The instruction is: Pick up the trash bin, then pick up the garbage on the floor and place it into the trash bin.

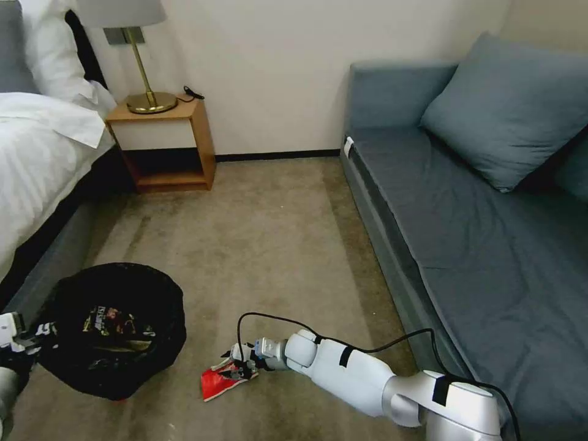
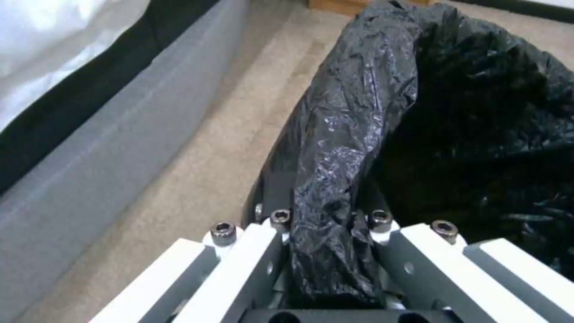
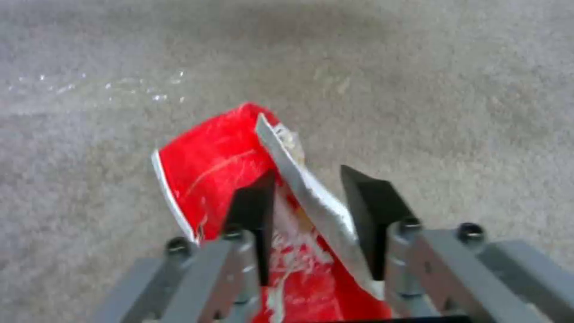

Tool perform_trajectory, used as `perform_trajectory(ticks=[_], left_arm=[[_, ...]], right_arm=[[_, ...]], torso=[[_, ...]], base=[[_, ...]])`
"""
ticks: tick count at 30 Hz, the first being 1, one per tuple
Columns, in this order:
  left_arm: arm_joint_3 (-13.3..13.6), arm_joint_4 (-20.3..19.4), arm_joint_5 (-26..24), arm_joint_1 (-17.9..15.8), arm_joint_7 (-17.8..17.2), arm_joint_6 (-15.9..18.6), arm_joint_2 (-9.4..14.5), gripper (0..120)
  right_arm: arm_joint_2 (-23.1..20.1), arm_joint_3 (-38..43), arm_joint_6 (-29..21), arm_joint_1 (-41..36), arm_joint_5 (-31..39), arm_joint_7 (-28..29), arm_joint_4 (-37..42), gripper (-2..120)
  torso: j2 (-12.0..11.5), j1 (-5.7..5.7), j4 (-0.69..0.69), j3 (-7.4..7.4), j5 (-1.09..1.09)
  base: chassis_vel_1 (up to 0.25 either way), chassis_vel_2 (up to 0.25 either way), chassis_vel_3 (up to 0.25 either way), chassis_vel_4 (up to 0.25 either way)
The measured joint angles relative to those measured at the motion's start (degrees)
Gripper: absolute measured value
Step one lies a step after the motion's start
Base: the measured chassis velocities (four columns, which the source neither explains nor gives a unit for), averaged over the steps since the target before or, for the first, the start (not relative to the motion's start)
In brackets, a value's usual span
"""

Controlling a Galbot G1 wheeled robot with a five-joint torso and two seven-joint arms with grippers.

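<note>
Down at the lower middle of the frame the right gripper [image 1: 236,366] is low over the carpet [image 1: 269,245], right on the red packet [image 1: 223,381]. From the wrist camera its two dark fingers [image 3: 254,211] stand part-way open, one either side of the packet's raised silver edge, with a clear gap on both sides (nothing pinched yet, as far as I can see). The packet itself lies on the floor, one end curled up between those fingers.

Over at the lower left the bin [image 1: 116,327] sits tipped toward us, its black bag [image 2: 353,134] bulging over the rim, and some dark wrappers already lie inside. The left gripper [image 1: 21,335] is at the bin's left rim; in its own view a thick fold of bag runs down between its white fingers [image 2: 251,251], so it looks clamped on the rim, bag and all.

What could go wrong? That silver edge is thin and slippery, I reckon: if the fingers close on it alone, the packet may slide out or simply fold flat and stay on the carpet. Press down too hard and the tips could drag on the pile. And on the left the grip is mostly crinkly plastic, so a sudden swing might let the bin slip or the bag pull loose.
</note>
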Motion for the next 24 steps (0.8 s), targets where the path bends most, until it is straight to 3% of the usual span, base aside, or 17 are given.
perform_trajectory(ticks=[8,17,20,22,24], left_arm=[[0.2,-0.1,0.0,-0.1,-0.2,0.0,-0.2,6],[0.0,-0.3,0.0,0.1,-0.4,0.0,-0.6,6],[0.0,-0.3,0.1,-0.1,-0.4,0.0,-0.6,6],[0.0,-0.3,0.1,-0.2,-0.4,0.0,-0.6,6],[-0.2,-0.1,0.2,-0.2,-0.4,0.0,-0.6,6]], right_arm=[[-2.0,0.2,0.3,-0.6,-0.7,0.1,3.2,0],[-9.9,9.1,1.1,-3.9,-1.9,3.3,12.7,0],[-15.0,15.4,0.2,-5.1,1.1,5.4,19.0,0],[-16.1,16.6,-0.5,-5.4,2.5,6.0,21.0,0],[-19.2,19.9,-2.9,-6.1,6.5,8.1,27.7,0]], torso=[[0.0,0.0,0.0,0.0,0.0],[0.0,0.0,0.0,0.0,0.02],[0.0,0.0,-0.02,0.0,0.01],[0.0,0.0,-0.02,-0.01,0.03],[0.0,0.0,-0.01,-0.01,0.02]], base=[[0.0,0.0,0.0,0.0],[0.0,0.0,0.0,0.0],[0.0,0.0,0.0,0.0],[0.0,0.0,0.0,0.0],[0.0,0.0,0.0,0.0]])
